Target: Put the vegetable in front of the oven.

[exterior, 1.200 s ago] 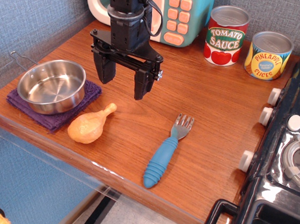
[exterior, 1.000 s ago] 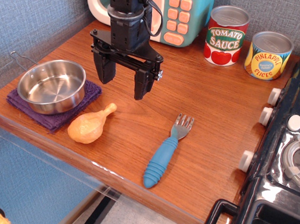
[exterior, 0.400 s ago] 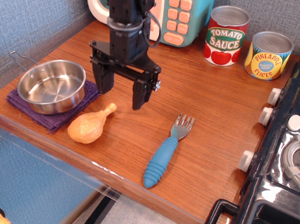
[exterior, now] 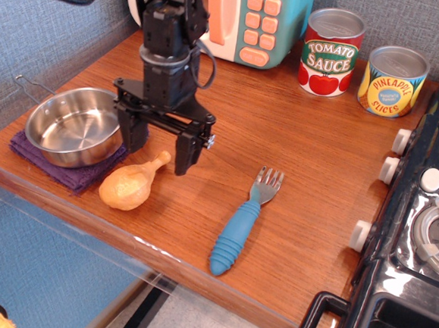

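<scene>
Your gripper (exterior: 159, 143) has its jaws spread wide, holding nothing, fingers pointing down right over the narrow neck of the vegetable (exterior: 131, 182). The vegetable lies on the wooden counter (exterior: 304, 148) near the front edge, just beside the purple cloth (exterior: 63, 168) under the steel pan (exterior: 74, 124). The oven (exterior: 250, 18) is at the back, well apart from it. A blue-handled fork (exterior: 242, 223) lies to the right.

A play kitchen set up for a robot: a wooden table (exterior: 297, 140) holds a toy oven (exterior: 254, 18), pretend food cans (exterior: 332, 51), beside a black toy stove (exterior: 419, 240), against grey textured walls.
</scene>
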`<action>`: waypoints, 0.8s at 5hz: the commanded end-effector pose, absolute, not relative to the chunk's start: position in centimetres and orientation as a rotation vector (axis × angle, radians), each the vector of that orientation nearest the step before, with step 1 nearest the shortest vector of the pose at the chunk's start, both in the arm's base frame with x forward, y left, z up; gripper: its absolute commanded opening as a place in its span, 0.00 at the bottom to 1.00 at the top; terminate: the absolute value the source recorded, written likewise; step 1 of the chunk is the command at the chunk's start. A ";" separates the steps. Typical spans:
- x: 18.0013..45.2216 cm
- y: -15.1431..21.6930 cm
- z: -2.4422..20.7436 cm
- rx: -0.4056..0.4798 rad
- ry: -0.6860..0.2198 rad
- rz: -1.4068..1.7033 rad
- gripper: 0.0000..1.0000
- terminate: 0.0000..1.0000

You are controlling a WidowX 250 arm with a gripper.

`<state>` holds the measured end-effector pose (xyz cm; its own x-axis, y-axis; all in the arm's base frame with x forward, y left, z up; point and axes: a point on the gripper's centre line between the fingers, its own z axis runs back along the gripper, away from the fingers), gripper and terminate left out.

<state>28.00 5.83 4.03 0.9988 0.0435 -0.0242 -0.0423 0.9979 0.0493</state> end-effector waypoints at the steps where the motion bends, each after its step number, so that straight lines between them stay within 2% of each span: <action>1: 28.7 6.9 3.6 0.076 0.005 0.073 1.00 0.00; 4: 29.2 5.5 0.0 0.074 0.015 0.078 1.00 0.00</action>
<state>29.34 5.70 0.55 0.9966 0.0819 -0.0088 -0.0810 0.9941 0.0720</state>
